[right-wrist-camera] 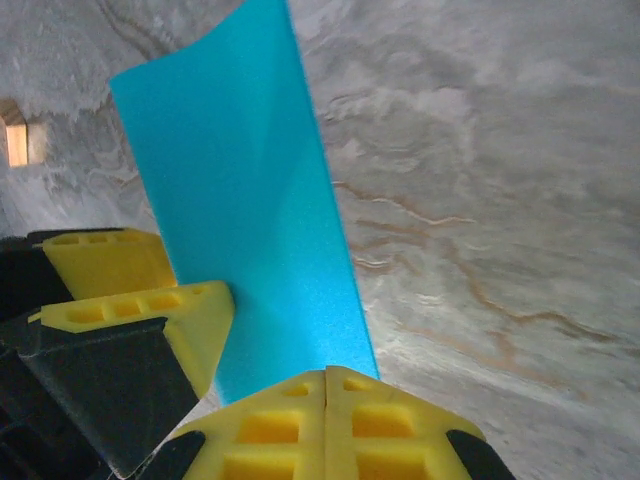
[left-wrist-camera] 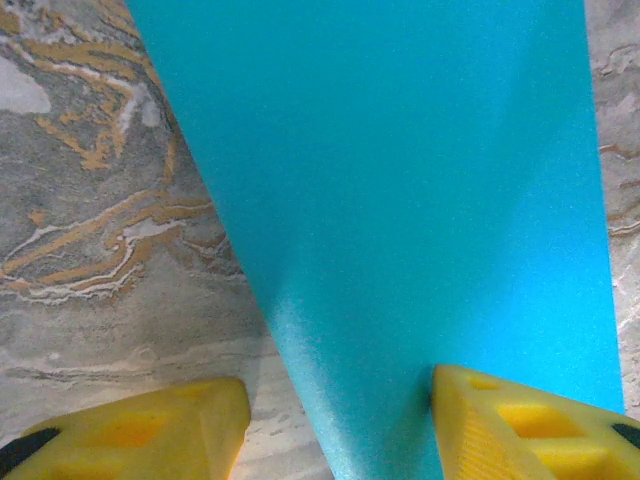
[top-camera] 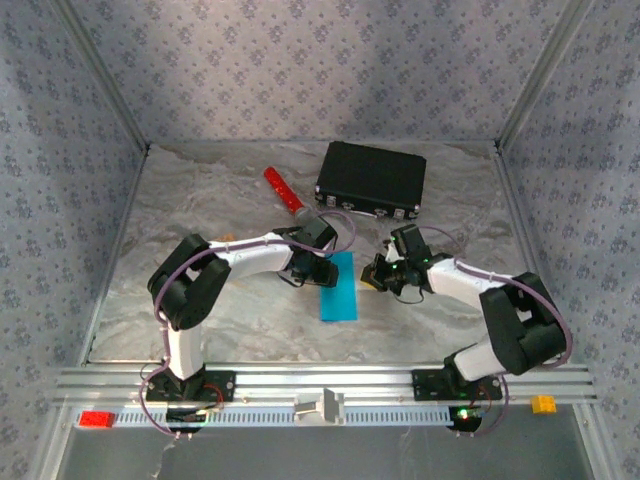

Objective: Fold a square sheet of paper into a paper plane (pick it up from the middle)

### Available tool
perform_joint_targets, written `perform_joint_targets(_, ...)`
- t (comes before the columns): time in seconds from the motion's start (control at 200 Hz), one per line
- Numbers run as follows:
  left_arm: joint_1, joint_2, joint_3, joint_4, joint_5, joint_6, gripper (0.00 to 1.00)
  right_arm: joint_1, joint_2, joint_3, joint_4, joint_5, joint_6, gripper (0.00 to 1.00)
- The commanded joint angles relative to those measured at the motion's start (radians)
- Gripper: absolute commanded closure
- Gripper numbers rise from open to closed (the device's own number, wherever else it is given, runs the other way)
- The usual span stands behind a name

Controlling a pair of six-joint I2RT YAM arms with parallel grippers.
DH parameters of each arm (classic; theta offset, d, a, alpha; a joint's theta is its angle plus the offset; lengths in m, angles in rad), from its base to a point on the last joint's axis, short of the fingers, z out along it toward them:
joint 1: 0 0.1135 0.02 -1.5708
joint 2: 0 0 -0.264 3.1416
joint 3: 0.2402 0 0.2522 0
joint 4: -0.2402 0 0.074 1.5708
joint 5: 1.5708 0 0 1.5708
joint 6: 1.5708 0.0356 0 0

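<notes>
Lying between parted left fingers [left-wrist-camera: 520, 425], folded cyan paper [left-wrist-camera: 400, 200].

This is a robot test cell in a lab: a white-and-black left arm [top-camera: 250, 255] and its matching right arm [top-camera: 465, 283] are bolted to a silver aluminium rail [top-camera: 330, 380]. The rail edges a grey marble-patterned worktop [top-camera: 200, 200]. Pale patterned wall panels [top-camera: 320, 70] in metal framing box it in.

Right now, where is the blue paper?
In the top view the blue paper sits near the centre, between the left claw and the right claw, with the black case behind it.
</notes>
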Motion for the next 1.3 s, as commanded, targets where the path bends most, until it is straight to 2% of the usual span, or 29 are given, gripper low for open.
perform_joint_targets(0.0, 0.001, 0.095, -0.022, 0.087, -0.035, 0.026, 0.45, 0.020, 0.048, 0.042, 0.034, -0.008, 0.007, 1.00)
perform_joint_targets(0.61, 0.000, 0.096, -0.034, 0.102, -0.031, 0.019, 0.46, 0.090, 0.211, 0.116, 0.084, -0.028, 0.009, 1.00)
perform_joint_targets(0.964, 0.000, 0.089, -0.039, 0.115, -0.020, 0.008, 0.46, 0.073, 0.269, 0.055, -0.001, 0.026, -0.058, 1.00)
perform_joint_targets(1.084, 0.000, 0.043, -0.041, 0.131, -0.002, -0.020, 0.45, 0.057, 0.265, 0.060, -0.052, 0.044, -0.115, 1.00)
perform_joint_targets(1.294, 0.017, -0.136, -0.060, 0.205, 0.029, -0.098, 0.40, 0.025, 0.254, 0.113, -0.153, 0.056, -0.223, 1.00)
